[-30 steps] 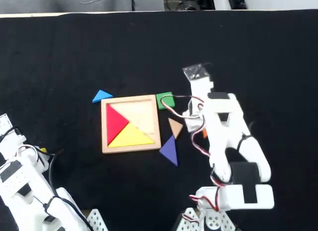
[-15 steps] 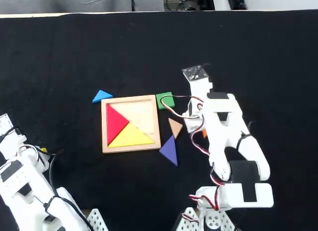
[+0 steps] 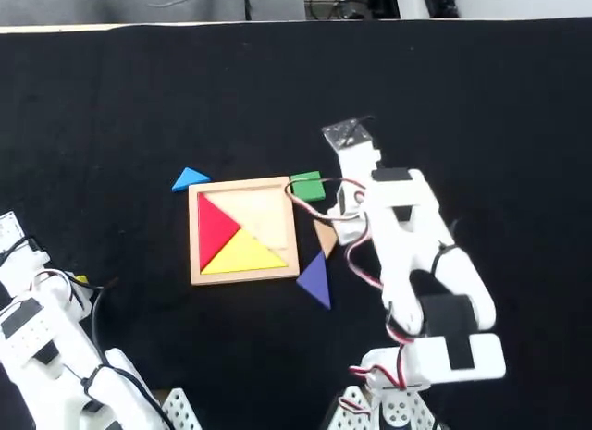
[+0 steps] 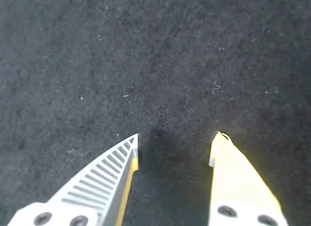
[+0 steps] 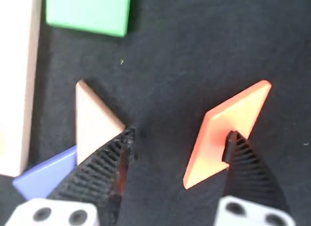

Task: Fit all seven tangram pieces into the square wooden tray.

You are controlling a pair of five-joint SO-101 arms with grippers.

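**Tangram fit: two pieces seated, right arm over the loose pieces**

High view. The square wooden tray [image 3: 194, 236] sits near the middle of the table [image 3: 481, 97].
- Red triangle [image 3: 215, 228] fills the tray's left quarter; yellow triangle [image 3: 242, 254] fills its near quarter. The rest of the floor is bare wood.
- Small blue triangle [image 3: 190, 178] lies just off the far-left corner.
- Green square [image 3: 307, 186] is just beside the far-right corner.
- Tan triangle [image 3: 325, 236] is near the right edge, partly under the right arm [image 3: 407, 227].
- Purple triangle [image 3: 316, 280] is off the near-right corner.
- The left arm [image 3: 37, 337] is at the table's near-left corner, well apart from the tray.

Left wrist view. The left gripper [image 4: 177, 136] has its fingers spread wide over bare black cloth and holds nothing.

Right wrist view. The right gripper [image 5: 180, 136] is spread wide and empty, with bare cloth between the tips.
- One tip overlaps the tan triangle [image 5: 95, 119]; the other overlaps the orange parallelogram [image 5: 228, 119].
- The green square [image 5: 87, 12], the tray wall [image 5: 17, 80] and the purple triangle [image 5: 41, 177] are also in frame.

Handling (judgement). The pieces look like thin painted wood: light, stiff and probably slick-faced.
- They lie flat, so the only purchase is on the low side edges.
- The parallelogram is best taken across its two long parallel sides, near mid-length. Slanted ends or triangle points would likely squirt out of the pinch.
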